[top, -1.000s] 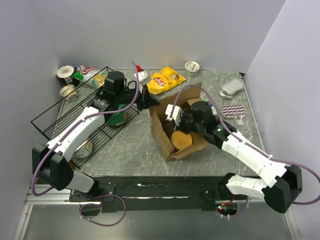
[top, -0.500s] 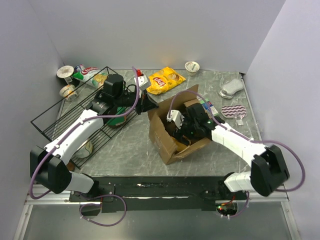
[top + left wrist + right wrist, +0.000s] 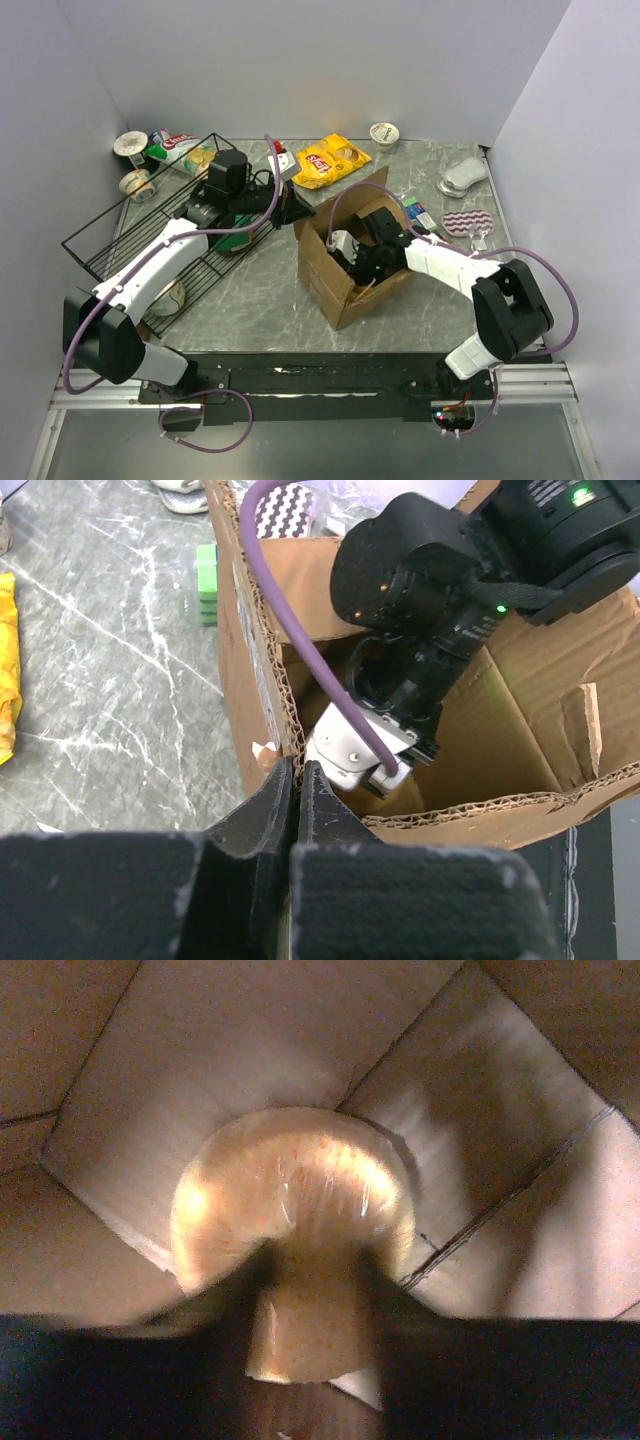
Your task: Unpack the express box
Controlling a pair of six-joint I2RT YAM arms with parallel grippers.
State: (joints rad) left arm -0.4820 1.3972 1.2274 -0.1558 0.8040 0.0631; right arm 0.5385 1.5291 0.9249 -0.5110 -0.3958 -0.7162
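left wrist: brown corrugated express box [image 3: 500, 720] gapes open; left gripper [image 3: 297, 772] pinches its wall, right gripper [image 3: 315, 1256] unclear.

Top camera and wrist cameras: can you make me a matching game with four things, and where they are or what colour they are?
Things:
1. chip bag
2. basket
3. wrapped bun
4. left gripper

Clues:
A. lying inside the box
B. yellow, at the back
C. black wire, on the left
D. pinching the box's edge

Pairs: 1-B, 2-C, 3-A, 4-D
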